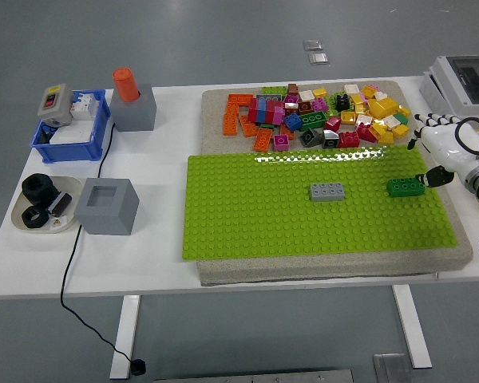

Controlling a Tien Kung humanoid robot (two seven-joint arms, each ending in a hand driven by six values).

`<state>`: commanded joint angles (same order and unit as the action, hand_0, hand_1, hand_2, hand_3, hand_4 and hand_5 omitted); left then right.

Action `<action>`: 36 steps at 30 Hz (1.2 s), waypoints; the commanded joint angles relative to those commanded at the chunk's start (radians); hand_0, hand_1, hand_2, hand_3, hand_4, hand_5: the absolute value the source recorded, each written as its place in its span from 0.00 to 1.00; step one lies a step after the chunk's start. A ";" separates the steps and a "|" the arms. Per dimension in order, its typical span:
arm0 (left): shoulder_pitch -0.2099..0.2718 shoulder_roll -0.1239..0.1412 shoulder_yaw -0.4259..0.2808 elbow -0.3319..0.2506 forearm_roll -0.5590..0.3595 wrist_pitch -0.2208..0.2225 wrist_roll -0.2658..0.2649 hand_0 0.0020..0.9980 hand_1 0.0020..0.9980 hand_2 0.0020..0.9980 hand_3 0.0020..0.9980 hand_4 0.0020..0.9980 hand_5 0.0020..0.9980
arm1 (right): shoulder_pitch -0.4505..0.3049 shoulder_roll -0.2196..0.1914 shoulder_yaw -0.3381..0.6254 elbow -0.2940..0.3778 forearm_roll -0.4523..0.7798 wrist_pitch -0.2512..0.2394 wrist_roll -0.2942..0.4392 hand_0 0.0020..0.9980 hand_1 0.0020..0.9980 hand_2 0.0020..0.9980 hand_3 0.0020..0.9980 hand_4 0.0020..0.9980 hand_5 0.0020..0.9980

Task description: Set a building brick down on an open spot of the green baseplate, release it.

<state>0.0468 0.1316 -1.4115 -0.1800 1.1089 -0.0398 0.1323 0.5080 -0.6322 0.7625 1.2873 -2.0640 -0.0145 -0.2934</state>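
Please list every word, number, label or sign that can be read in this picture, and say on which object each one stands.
No text can be read here.
Grey switch box in the blue bin: coloured buttons, any marking too small to read.
White parts in the bin: no print can be made out.
Small tag on the plate with the black rings: too small and blurred.
Bricks in the pile, grey brick and green brick on the baseplate: no print visible.

A white desk (168, 263) carries the items. At far left, a blue bin (68, 137) holds a grey switch box (54, 104) and white parts. Beside it, a grey block (133, 108) carries an upright orange cylinder (126, 84). Nearer, a hollow grey cube (106, 205) stands just beside a round plate (32, 215) holding black nuts (38, 188). A black cable (72, 271) drops to the floor. At far right stands a grey enclosure (467, 77).
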 joint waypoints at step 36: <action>0.000 0.001 0.003 0.000 -0.003 0.001 0.003 0.60 0.64 0.62 0.77 0.93 0.58 | 0.006 0.050 -0.023 -0.106 0.092 -0.009 0.019 1.00 1.00 1.00 0.65 0.86 0.08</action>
<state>0.0464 0.1323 -1.4082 -0.1800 1.1056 -0.0392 0.1355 0.5143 -0.5817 0.7396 1.1811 -1.9718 -0.0240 -0.2745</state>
